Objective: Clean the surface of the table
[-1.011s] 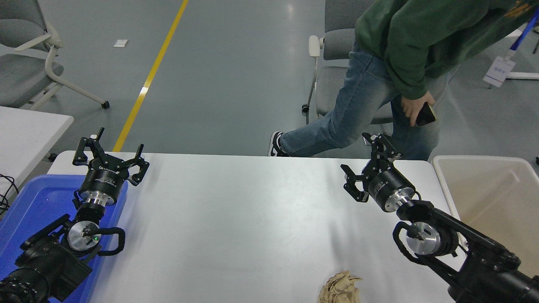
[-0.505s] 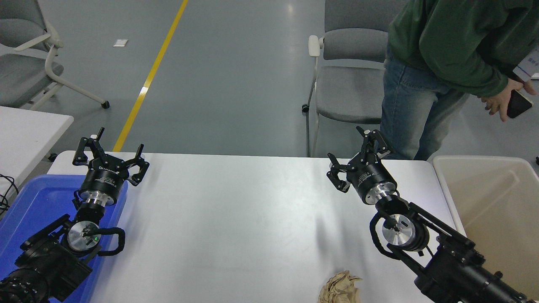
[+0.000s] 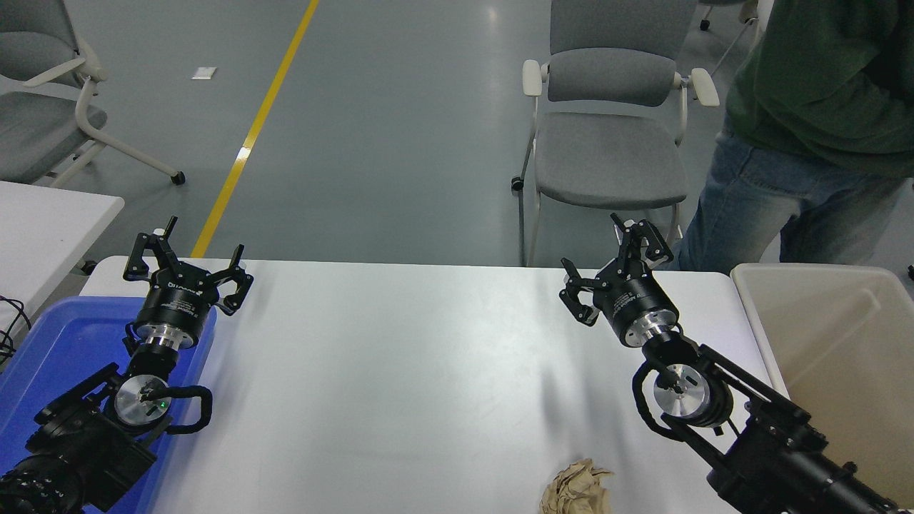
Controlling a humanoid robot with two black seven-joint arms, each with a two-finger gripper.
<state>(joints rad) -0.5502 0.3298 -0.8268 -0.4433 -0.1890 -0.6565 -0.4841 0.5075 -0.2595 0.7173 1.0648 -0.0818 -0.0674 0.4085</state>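
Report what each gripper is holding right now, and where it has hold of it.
Nothing is held. The left gripper and the right gripper are both open and empty, and the crumpled brown paper lies untouched on the table surface.

Left arm: enters from the lower left corner, forearm angled up and away, wrist straight. Left gripper (image 3: 187, 263): fingers spread wide, holding nothing. Right arm: enters from the lower right corner, reaching up and to the left. Right gripper (image 3: 616, 268): tilted leftward, fingers spread apart, holding nothing.
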